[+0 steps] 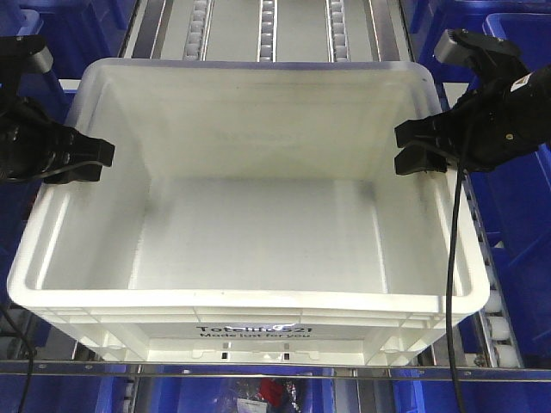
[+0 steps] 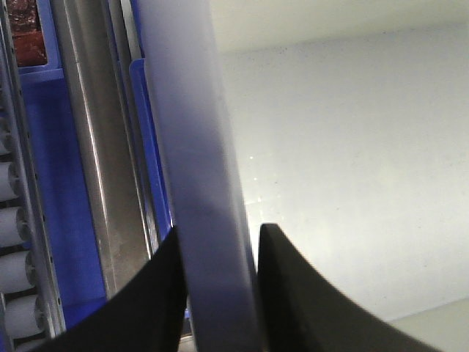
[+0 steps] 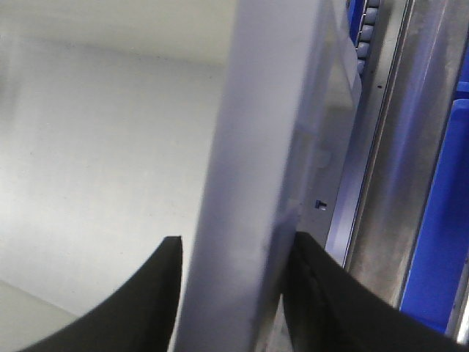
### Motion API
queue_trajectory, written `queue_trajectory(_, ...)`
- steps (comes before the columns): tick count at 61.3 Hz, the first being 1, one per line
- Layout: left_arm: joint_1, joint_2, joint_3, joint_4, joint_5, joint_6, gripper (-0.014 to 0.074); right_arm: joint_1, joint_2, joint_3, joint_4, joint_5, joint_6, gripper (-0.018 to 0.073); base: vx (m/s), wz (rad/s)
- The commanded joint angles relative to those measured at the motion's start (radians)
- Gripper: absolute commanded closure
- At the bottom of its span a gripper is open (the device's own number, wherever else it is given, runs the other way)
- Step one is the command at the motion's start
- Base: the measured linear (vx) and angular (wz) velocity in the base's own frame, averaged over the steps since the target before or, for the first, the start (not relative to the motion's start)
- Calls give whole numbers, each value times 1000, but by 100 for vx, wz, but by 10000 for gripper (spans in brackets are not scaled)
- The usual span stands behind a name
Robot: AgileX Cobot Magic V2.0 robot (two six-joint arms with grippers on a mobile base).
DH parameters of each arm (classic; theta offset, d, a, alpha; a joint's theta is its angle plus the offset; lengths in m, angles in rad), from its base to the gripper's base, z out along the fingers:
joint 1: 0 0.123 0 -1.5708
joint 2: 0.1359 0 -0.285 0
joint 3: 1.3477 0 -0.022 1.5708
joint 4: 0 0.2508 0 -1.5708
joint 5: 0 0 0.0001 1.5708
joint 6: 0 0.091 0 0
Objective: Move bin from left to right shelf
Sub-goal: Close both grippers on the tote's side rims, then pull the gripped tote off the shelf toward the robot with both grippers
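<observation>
The left gripper (image 1: 99, 163) is clamped on the left short rim of the bin (image 1: 258, 224); in the left wrist view its two black fingers (image 2: 146, 308) press against that rim from either side, one inside the tote and one outside. The right gripper (image 1: 403, 148) grips the opposite rim the same way, and its fingers (image 3: 150, 301) sit tight on both faces of the thick white edge. A black cable (image 1: 451, 284) hangs from the right arm down across the bin's right wall. The bin is open-topped with nothing inside. It sits level in the middle of the shelf, and its near wall with the black print (image 1: 254, 331) is just behind the shelf's metal front rail (image 1: 258, 368). Beyond its far rim, roller tracks (image 1: 267, 26) run toward the back of the shelf. Blue bins (image 1: 516, 224) stand close on the left and right sides, past the metal side rails.
</observation>
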Motion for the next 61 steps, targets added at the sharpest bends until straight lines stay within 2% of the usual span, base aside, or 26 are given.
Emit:
queue_trajectory(1, 3, -57, -35, 8, -78, 29, 605, -4, -58, -32, 22, -50, -46, 564, 0, 0)
queue_trajectory(23, 3, -164, -35, 8, -118, 29, 604, -4, -136, -32, 22, -57, -41, 564, 0, 0)
queue_trajectory(61, 3, -186, -35, 7, -69, 29, 604, -5, -219, -32, 22, -52, -28, 564, 0, 0)
